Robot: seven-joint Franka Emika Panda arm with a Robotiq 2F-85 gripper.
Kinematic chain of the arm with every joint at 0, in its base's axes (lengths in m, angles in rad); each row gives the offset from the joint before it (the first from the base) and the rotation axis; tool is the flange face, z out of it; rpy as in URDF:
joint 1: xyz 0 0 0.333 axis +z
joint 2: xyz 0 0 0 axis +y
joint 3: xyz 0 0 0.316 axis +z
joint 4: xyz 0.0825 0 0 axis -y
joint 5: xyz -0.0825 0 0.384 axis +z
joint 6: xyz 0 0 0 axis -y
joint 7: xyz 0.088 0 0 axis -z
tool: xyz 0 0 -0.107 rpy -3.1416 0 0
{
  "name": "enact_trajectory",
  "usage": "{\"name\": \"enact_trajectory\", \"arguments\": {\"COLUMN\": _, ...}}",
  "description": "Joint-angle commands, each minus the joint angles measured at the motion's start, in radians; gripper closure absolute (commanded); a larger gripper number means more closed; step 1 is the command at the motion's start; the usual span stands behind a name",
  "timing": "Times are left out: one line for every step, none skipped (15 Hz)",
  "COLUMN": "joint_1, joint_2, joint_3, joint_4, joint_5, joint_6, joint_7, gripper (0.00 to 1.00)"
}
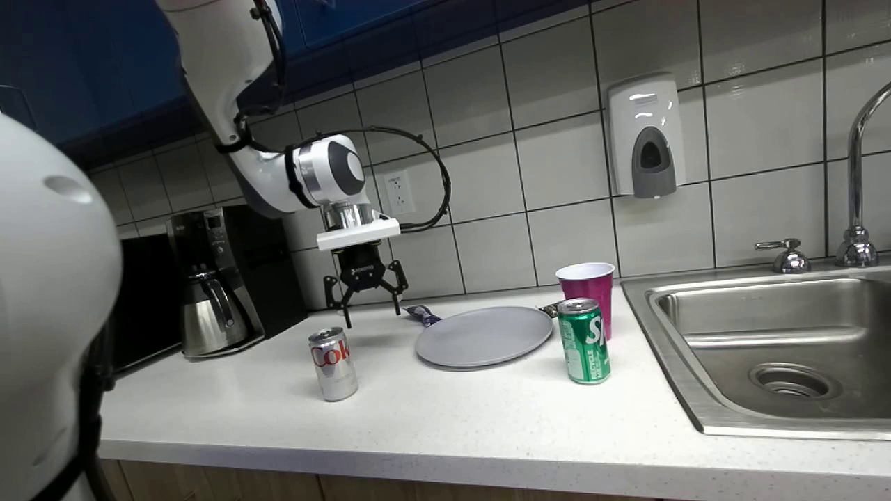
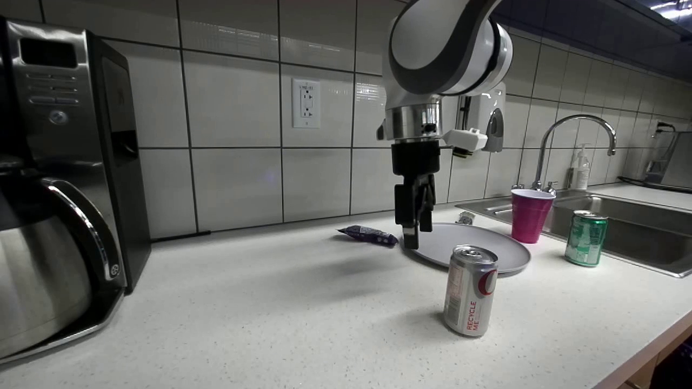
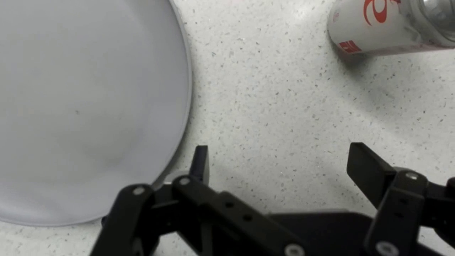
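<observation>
Gripper (image 1: 373, 320): spread, empty, above the counter (image 1: 431, 417). Plate (image 1: 485, 337) nearby, toward back edge: likely stiff, slippery; take by rim.

gripper (image 3: 278, 151) found with jaws parted above speckled countertop (image 3: 266, 92). grey plate (image 3: 92, 81) beside one jaw. silver can (image 3: 380, 28) beyond the other.

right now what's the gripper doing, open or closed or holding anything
Gripper: open, holding nothing, above the counter.
</observation>
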State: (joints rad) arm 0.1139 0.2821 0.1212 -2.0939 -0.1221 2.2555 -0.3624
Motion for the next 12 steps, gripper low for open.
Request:
{"name": "enact_trajectory", "arguments": {"joint_1": 0.017, "joint_2": -0.033, "joint_3": 0.004, "joint_4": -0.036, "joint_5": -0.031, "joint_6": 0.046, "joint_7": 0.082, "gripper": 0.0}}
{"name": "enact_trajectory", "arguments": {"joint_1": 0.022, "joint_2": -0.033, "joint_3": 0.005, "joint_4": -0.042, "joint_5": -0.03, "joint_6": 0.062, "joint_7": 0.102, "gripper": 0.0}}
{"name": "enact_trajectory", "arguments": {"joint_1": 0.026, "joint_2": -0.034, "joint_3": 0.003, "joint_4": -0.047, "joint_5": -0.031, "joint_6": 0.077, "joint_7": 0.122, "gripper": 0.0}}
{"name": "enact_trajectory", "arguments": {"joint_1": 0.03, "joint_2": -0.035, "joint_3": 0.003, "joint_4": -0.054, "joint_5": -0.03, "joint_6": 0.093, "joint_7": 0.14, "gripper": 0.0}}
{"name": "enact_trajectory", "arguments": {"joint_1": 0.035, "joint_2": -0.035, "joint_3": 0.002, "joint_4": -0.061, "joint_5": -0.031, "joint_6": 0.111, "joint_7": 0.161, "gripper": 0.0}}
{"name": "enact_trajectory", "arguments": {"joint_1": 0.039, "joint_2": -0.035, "joint_3": 0.002, "joint_4": -0.068, "joint_5": -0.029, "joint_6": 0.125, "joint_7": 0.179, "gripper": 0.0}}
{"name": "enact_trajectory", "arguments": {"joint_1": 0.042, "joint_2": -0.034, "joint_3": 0.001, "joint_4": -0.075, "joint_5": -0.029, "joint_6": 0.138, "joint_7": 0.198, "gripper": 0.0}}
{"name": "enact_trajectory", "arguments": {"joint_1": 0.046, "joint_2": -0.034, "joint_3": 0.0, "joint_4": -0.083, "joint_5": -0.031, "joint_6": 0.15, "joint_7": 0.215, "gripper": 0.0}}
{"name": "enact_trajectory", "arguments": {"joint_1": 0.052, "joint_2": -0.034, "joint_3": -0.002, "joint_4": -0.09, "joint_5": -0.038, "joint_6": 0.159, "joint_7": 0.237, "gripper": 0.0}}
{"name": "enact_trajectory", "arguments": {"joint_1": 0.058, "joint_2": -0.033, "joint_3": -0.004, "joint_4": -0.094, "joint_5": -0.044, "joint_6": 0.163, "joint_7": 0.254, "gripper": 0.0}}
{"name": "enact_trajectory", "arguments": {"joint_1": 0.064, "joint_2": -0.033, "joint_3": -0.005, "joint_4": -0.099, "joint_5": -0.054, "joint_6": 0.165, "joint_7": 0.275, "gripper": 0.0}}
{"name": "enact_trajectory", "arguments": {"joint_1": 0.07, "joint_2": -0.035, "joint_3": -0.006, "joint_4": -0.104, "joint_5": -0.067, "joint_6": 0.167, "joint_7": 0.292, "gripper": 0.0}}
